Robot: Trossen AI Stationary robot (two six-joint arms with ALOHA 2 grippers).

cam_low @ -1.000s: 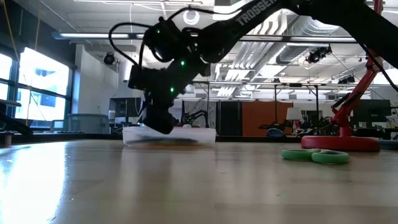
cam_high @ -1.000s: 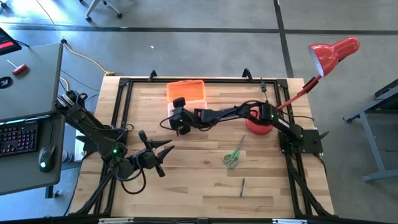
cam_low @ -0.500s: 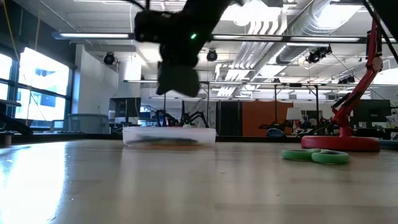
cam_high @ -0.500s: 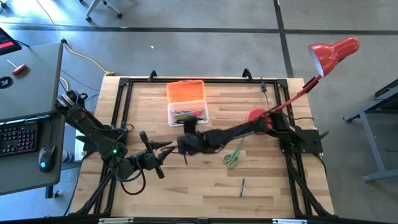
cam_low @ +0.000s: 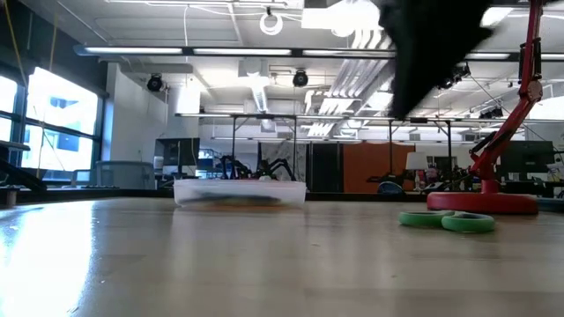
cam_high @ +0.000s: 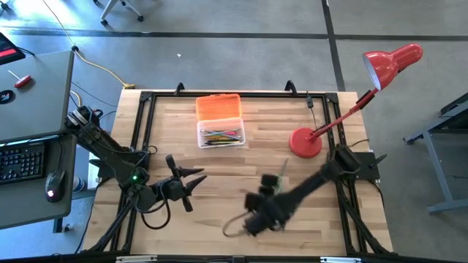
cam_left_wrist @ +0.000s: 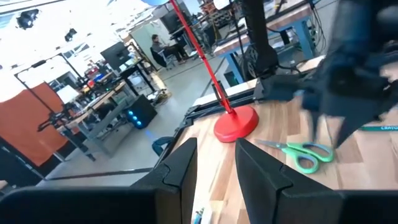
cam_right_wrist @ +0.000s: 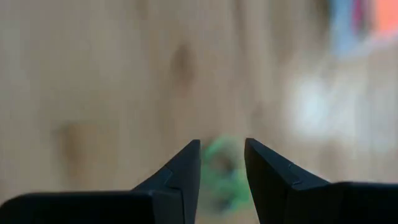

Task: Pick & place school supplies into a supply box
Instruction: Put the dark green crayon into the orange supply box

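Note:
The supply box (cam_high: 220, 136) is a clear tray holding several pencils and pens, with its orange lid (cam_high: 218, 107) lying open on the far side. It also shows in the low view (cam_low: 240, 192). The green-handled scissors (cam_low: 445, 220) lie flat on the table in front of the red lamp base; from above my right arm partly covers the scissors (cam_high: 280, 178). My right gripper (cam_high: 263, 196) hangs open above them, with only their green blur (cam_right_wrist: 224, 171) showing beyond its fingers. My left gripper (cam_high: 196, 179) waits open and level at the table's left.
A red desk lamp stands at the far right on its round base (cam_high: 305, 142), its stem slanting out past the table's edge. A black frame (cam_high: 146, 95) runs around the wooden table. A loose cable loop (cam_high: 230, 227) hangs by my right arm near the front edge.
My right gripper has swung from over the supply box toward the table's near edge and right, rising a little and turning about as it went. It now hangs over the scissors. The box and scissors have stayed where they were.

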